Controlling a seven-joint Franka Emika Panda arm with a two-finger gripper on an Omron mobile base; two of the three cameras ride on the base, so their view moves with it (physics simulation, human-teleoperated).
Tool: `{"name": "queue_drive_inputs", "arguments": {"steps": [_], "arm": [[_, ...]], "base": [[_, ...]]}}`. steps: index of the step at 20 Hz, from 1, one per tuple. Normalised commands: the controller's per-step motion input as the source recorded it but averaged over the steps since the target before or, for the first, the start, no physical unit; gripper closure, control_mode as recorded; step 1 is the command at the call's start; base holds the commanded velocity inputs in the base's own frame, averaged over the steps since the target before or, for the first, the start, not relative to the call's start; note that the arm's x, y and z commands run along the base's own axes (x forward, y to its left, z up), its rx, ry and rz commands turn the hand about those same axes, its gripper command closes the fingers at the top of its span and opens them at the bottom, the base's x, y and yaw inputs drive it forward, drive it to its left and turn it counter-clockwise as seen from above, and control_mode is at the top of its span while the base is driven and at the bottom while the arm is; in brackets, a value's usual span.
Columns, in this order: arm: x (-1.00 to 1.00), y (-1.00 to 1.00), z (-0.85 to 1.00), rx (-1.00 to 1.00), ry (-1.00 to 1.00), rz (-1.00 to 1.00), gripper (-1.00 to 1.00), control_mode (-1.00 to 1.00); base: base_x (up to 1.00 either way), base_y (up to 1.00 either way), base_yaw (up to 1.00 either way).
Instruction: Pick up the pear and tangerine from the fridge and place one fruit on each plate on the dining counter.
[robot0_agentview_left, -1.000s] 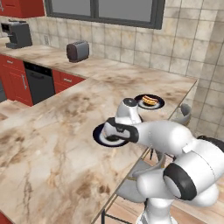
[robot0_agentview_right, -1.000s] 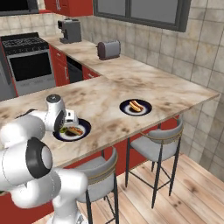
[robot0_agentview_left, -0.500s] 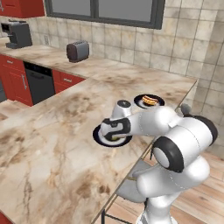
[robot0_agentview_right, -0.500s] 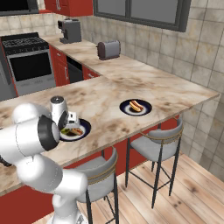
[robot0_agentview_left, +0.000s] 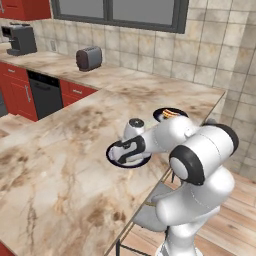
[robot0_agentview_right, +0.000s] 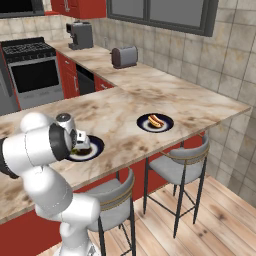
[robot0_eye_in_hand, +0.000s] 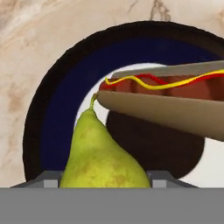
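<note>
The yellow-green pear (robot0_eye_in_hand: 103, 153) sits between my fingertips, stem up, with my gripper (robot0_eye_in_hand: 104, 179) shut on it. It hangs low over a dark navy plate (robot0_eye_in_hand: 48, 113) that holds a hot dog (robot0_eye_in_hand: 166, 100); I cannot tell whether it touches the plate. On the dining counter (robot0_agentview_left: 60, 165) my gripper (robot0_agentview_left: 125, 150) hovers at this near plate (robot0_agentview_left: 112, 159). A second plate (robot0_agentview_left: 170, 114) with a hot dog lies farther along. From the other side, my gripper (robot0_agentview_right: 80, 145) is over the near plate (robot0_agentview_right: 95, 147), with the far plate (robot0_agentview_right: 155, 121) to its right. The tangerine and fridge are out of view.
A toaster (robot0_agentview_left: 89, 58) and a coffee machine (robot0_agentview_left: 20, 39) stand on the back counter by the wall. A stove (robot0_agentview_right: 30, 70) is at the far left. Two bar stools (robot0_agentview_right: 182, 160) stand under the counter's near edge.
My arm has folded in, with the elbow swinging up and away from the cameras. The hand has stayed over the near plate with the pear in it.
</note>
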Motion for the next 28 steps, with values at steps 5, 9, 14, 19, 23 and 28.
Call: {"name": "queue_drive_inputs", "arguments": {"steps": [5,9,14,19,23,28], "arm": [[0.14,0.04,-0.08,0.0,0.0,-0.06,-1.0,-1.0],[0.04,-0.01,0.09,0.0,0.0,0.0,-1.0,-1.0],[-0.03,-0.02,0.28,0.0,-0.01,0.0,-1.0,-1.0],[-0.01,0.0,0.49,0.01,-0.03,0.0,-1.0,-1.0],[-0.13,0.0,0.58,0.02,-0.03,0.0,-1.0,-1.0],[-0.63,-0.04,0.26,0.0,-0.17,0.0,-1.0,-1.0]], "base": [[0.0,0.0,0.0],[0.0,0.0,0.0],[0.0,0.0,0.0],[0.0,0.0,0.0],[0.0,0.0,0.0],[0.0,0.0,0.0]]}}
